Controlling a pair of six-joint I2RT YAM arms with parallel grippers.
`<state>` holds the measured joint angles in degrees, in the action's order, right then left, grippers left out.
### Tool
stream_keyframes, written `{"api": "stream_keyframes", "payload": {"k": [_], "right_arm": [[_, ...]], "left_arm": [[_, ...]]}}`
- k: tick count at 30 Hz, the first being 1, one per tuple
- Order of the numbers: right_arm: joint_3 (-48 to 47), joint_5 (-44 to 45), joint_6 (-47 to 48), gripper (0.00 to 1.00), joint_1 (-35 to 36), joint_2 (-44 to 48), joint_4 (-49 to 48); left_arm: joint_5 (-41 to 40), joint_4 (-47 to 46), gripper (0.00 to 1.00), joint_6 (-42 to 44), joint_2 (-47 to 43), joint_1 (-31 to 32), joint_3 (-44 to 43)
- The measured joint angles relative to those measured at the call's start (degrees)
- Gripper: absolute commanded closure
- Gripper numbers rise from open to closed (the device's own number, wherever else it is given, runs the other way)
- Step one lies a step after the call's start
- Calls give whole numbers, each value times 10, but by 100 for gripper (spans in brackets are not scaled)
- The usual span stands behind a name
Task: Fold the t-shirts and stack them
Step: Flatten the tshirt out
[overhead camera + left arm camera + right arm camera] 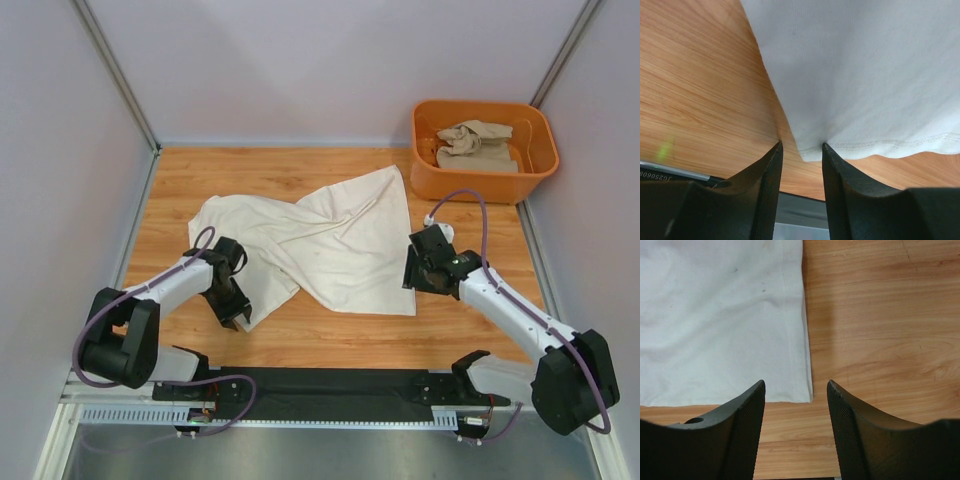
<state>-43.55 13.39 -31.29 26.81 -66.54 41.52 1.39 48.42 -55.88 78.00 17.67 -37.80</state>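
— Is your light good?
— Bright, even, from overhead; your shadows are soft.
— Any blur?
— Dark fingers (pixel 740 440) lose detail near your lens; a green glare spot marks the table (pixel 690 75).

White arms (pixel 170 283) carry black joints and purple cables (pixel 485 230); left pincer (pixel 801 145) and right pincer (pixel 796 382) are black, ribbed.

The wooden table (pixel 340 335) carries a rumpled cream-white t-shirt (pixel 330 245) mid-table and an orange tub (pixel 480 186) at its far right corner.
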Motion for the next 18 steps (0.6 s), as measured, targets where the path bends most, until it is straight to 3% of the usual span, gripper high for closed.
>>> {"api": "stream_keyframes", "payload": {"k": [6, 8, 9, 10, 11, 18], "right_arm": [[0, 0, -1, 46, 0, 2, 0], [0, 0, -5, 47, -1, 1, 0], [0, -1, -9, 47, -4, -1, -1], [1, -5, -13, 47, -10, -3, -2], [3, -16, -20, 48, -21, -6, -6], [32, -75, -54, 53, -103, -34, -13]], "left_arm": [[2, -2, 55, -10, -4, 2, 5], [7, -5, 59, -11, -3, 2, 6], [12, -9, 64, -10, 1, 2, 6], [18, -10, 97, -12, 4, 2, 5], [23, -12, 100, -14, 7, 2, 5], [17, -21, 100, -7, -14, 2, 1]]}}
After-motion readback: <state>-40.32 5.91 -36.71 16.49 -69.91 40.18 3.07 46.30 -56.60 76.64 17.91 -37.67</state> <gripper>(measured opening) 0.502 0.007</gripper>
